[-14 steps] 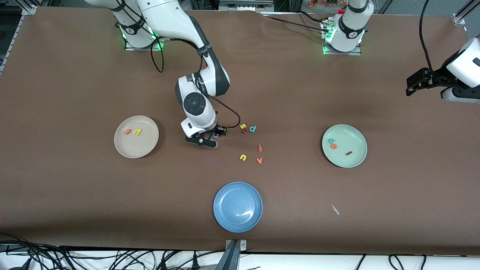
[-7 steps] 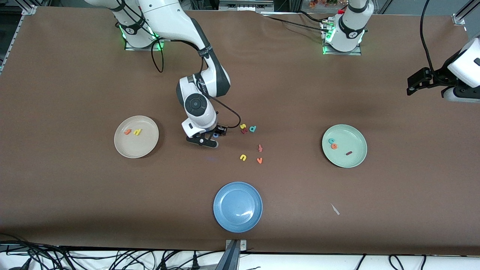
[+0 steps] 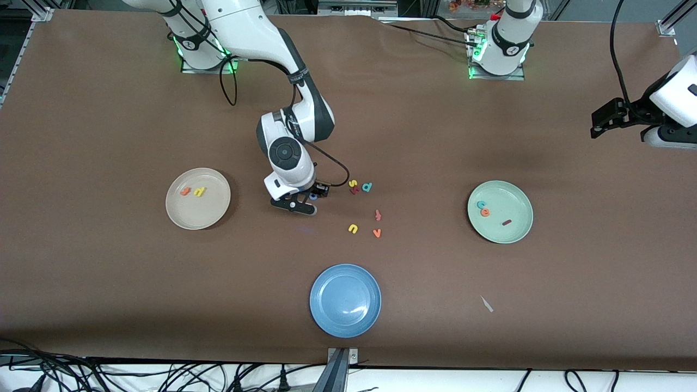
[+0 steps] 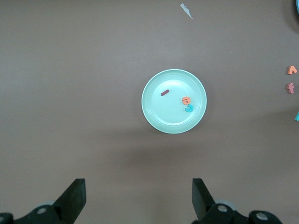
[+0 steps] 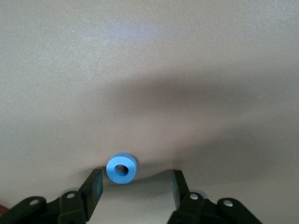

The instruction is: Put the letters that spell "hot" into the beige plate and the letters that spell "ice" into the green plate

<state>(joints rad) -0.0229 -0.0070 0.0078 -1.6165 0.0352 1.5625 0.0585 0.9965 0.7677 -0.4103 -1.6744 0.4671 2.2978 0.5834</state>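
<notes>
The blue o [image 5: 121, 168] lies on the brown table, up against one finger of my right gripper [image 5: 136, 179], which stands low and open with its jaws either side of it. From the front, the o [image 3: 313, 196] peeks out beside the right gripper [image 3: 305, 201]. The beige plate [image 3: 209, 212] holds the orange t [image 3: 185, 191] and yellow h [image 3: 200, 191]. The green plate [image 3: 514, 201] holds the teal c [image 3: 481, 204], orange e [image 3: 484, 212] and dark red i [image 3: 506, 222]. My left gripper [image 4: 138, 196] waits high and open, looking down on the green plate [image 4: 161, 112].
Loose letters lie between the plates: a yellow s [image 3: 353, 183], a teal d [image 3: 367, 187], a red-orange f [image 3: 378, 215], a yellow u [image 3: 353, 228] and an orange v [image 3: 377, 233]. A blue plate [image 3: 345, 300] sits nearer the front camera. A white scrap [image 3: 486, 304] lies beside it.
The right hand has shifted very slightly at the blue o. Nothing else has moved.
</notes>
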